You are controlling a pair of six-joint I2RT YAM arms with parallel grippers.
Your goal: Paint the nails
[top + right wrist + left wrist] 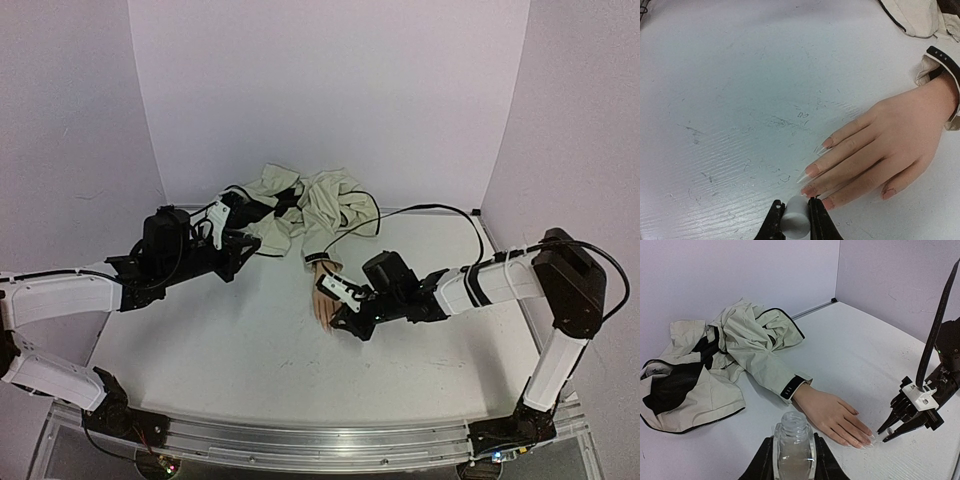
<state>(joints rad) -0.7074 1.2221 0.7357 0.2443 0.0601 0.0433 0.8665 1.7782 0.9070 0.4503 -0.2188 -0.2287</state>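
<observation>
The mannequin hand (pixel 885 145) lies palm down on the white table (pixel 740 100), its wrist in the dark-cuffed sleeve (pixel 792 386) of a crumpled cream jacket (pixel 725 350). Its long, pale nails (pixel 810 171) point away from that jacket. Right at those fingertips, the right gripper (pixel 794 212) is clamped on a small white cap (pixel 795 222), which is probably the brush handle. The bristles themselves cannot be made out, so I cannot tell whether they are touching a nail. On the wrist side of the mannequin hand, near the jacket, the left gripper (pixel 794 460) is closed around a small clear bottle (pixel 794 437) with an open neck, held upright. The main risk is aim. The nails are narrow and nearly the colour of the skin, so a small sideways slip would smear polish onto a finger or the table. The mannequin hand looks loose, so pressing down too hard could push it or roll it out from under the brush. The uncapped bottle could spill if the left arm tilts. The cap is smooth and round, so it could twist in the jaws and turn the brush off line.
</observation>
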